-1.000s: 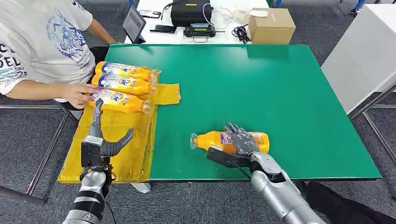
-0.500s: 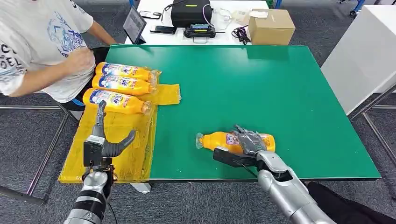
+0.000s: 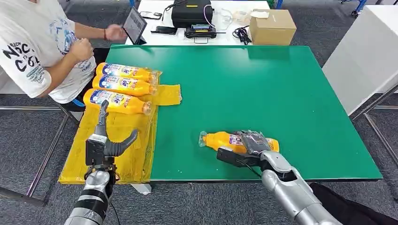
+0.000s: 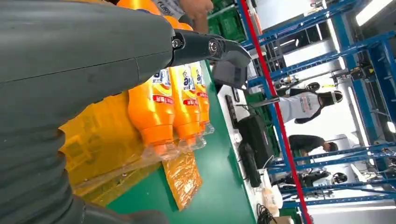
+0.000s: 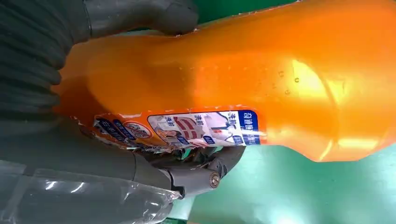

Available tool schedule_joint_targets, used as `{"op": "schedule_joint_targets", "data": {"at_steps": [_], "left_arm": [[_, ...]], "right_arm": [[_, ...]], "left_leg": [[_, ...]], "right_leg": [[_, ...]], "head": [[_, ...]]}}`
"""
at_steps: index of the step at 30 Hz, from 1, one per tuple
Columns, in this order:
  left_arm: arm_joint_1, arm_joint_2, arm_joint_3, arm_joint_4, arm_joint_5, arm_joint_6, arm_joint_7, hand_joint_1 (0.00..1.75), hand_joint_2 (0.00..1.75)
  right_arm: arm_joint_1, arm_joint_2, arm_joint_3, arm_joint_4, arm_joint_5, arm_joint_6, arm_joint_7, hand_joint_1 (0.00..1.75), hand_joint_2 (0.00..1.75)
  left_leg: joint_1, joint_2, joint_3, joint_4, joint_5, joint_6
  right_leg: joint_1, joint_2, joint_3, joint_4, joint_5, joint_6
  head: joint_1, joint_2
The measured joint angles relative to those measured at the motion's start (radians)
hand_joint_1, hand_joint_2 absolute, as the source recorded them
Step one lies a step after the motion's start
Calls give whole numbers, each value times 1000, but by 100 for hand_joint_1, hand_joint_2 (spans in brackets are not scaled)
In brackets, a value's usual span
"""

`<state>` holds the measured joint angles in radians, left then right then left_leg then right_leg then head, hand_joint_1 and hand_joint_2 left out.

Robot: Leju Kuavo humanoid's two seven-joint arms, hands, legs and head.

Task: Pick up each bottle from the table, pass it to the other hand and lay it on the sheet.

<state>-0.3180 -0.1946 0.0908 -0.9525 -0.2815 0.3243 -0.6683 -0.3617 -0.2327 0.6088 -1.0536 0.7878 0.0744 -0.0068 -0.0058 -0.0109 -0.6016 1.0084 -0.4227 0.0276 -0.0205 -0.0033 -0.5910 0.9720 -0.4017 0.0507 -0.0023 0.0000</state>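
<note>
An orange bottle lies on its side on the green table near the front edge, cap end to the left. My right hand grips its label end; the right wrist view shows the bottle between my thumb and my fingers. Three more orange bottles lie side by side at the far end of the yellow sheet. My left hand hovers open over the sheet's near part, fingers apart. In the left wrist view those bottles lie just past my left hand.
A person in a white T-shirt sits at the table's far left, hands raised near a tablet. Behind the green table stand a cardboard box and a black case. A white cabinet is at the right.
The person's hand has left the nearest bottle on the sheet and pulled back. My right hand and its bottle have shifted slightly right. My left hand has barely moved.
</note>
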Motion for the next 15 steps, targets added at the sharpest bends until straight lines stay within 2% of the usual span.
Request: {"op": "schedule_joint_targets", "data": {"at_steps": [4,7,10,12,15], "left_arm": [[0,-2,-3,5,7,-10,0,0,175],[5,-11,-4,5,30,-45,5,0,175],[16,-32,-15,0,79,-98,32,0,175],[28,-45,-22,-12,116,-130,51,0,175],[36,-57,-30,-27,149,-158,71,0,175]], "right_arm": [[46,17,-26,-33,-63,-99,-90,175,175],[142,99,-99,-141,-141,-286,-247,175,175],[210,194,-166,-272,-211,-436,-359,175,175],[227,239,-215,-354,-249,-496,-398,175,175],[248,280,-272,-436,-277,-523,-429,175,175]], "left_leg": [[0,0,-1,0,0,0],[0,2,-4,0,-1,-1],[1,1,-7,0,-1,-1],[2,0,-8,0,-1,-1],[1,1,-8,0,-1,-1]], "right_leg": [[0,0,0,0,0,0],[0,2,-3,1,0,0],[1,2,-8,1,0,0],[2,1,-8,1,-1,-1],[0,2,-8,1,0,0]], "head": [[1,0],[-1,0],[-1,0],[0,0],[0,0]]}}
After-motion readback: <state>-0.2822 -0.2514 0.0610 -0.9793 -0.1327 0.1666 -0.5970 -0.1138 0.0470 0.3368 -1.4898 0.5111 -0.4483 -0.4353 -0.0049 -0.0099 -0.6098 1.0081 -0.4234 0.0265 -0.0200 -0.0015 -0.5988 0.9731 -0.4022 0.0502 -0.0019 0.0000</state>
